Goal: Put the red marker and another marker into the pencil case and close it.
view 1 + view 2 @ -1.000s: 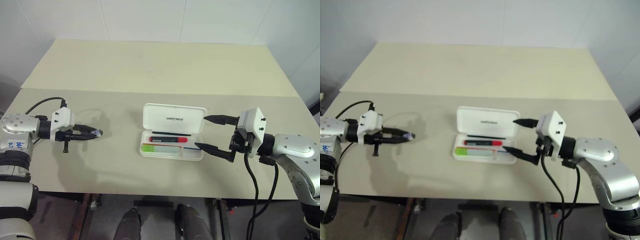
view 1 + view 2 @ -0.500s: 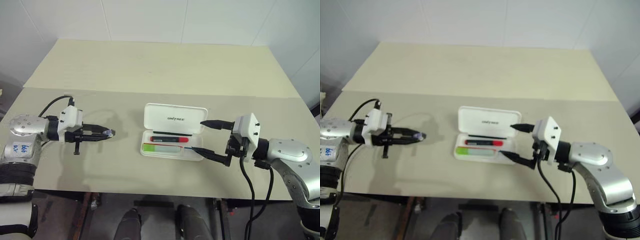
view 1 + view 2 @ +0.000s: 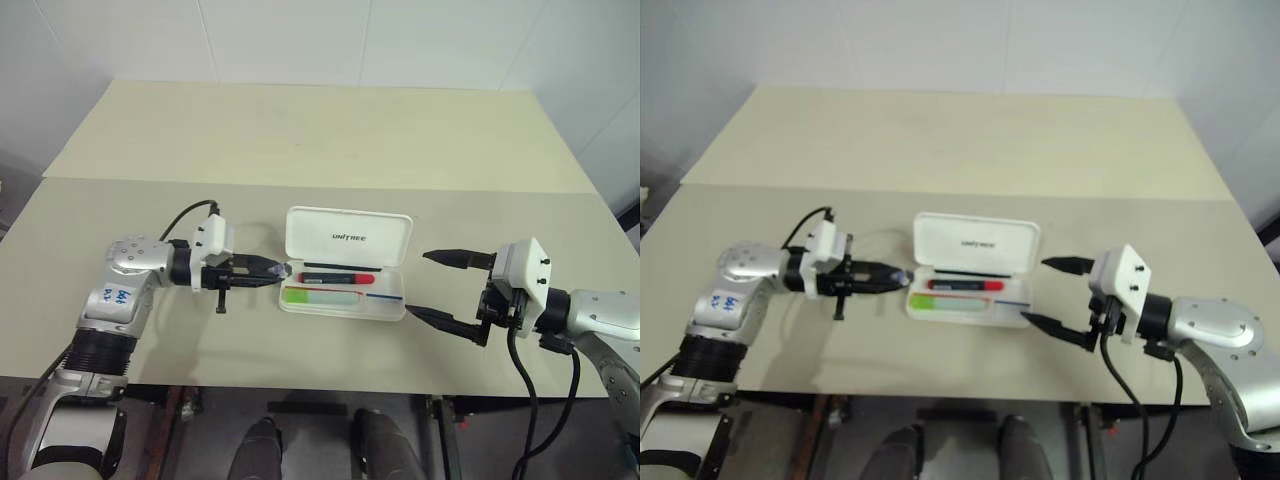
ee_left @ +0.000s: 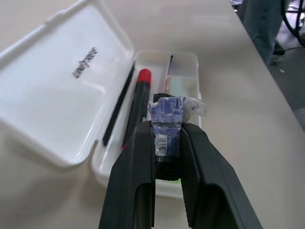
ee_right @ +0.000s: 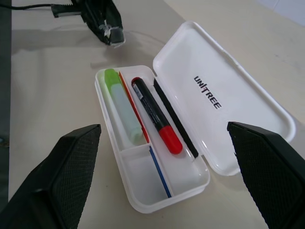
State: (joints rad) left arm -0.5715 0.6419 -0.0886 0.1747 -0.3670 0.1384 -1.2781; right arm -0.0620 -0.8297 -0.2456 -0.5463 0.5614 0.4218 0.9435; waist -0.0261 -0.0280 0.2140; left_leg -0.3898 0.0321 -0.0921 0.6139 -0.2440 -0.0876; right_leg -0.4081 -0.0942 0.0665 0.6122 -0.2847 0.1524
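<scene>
Closing nearly shut at the case's nine o'clock end, our left gripper [image 3: 280, 270] pinched a small black block in a torn blue wrapper; our right gripper [image 3: 438, 288], at three o'clock, stood wide and empty. Inside the pencil case [image 5: 143, 202], the red marker [image 5: 156, 114] and green highlighter [image 5: 121, 106] lay, so we judged only placing the block and closing remained. The lid read "UNITREE".

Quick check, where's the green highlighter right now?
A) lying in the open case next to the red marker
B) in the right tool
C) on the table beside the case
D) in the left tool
A: the green highlighter lies in the tray of the pencil case, lid open, alongside the red marker.
</scene>
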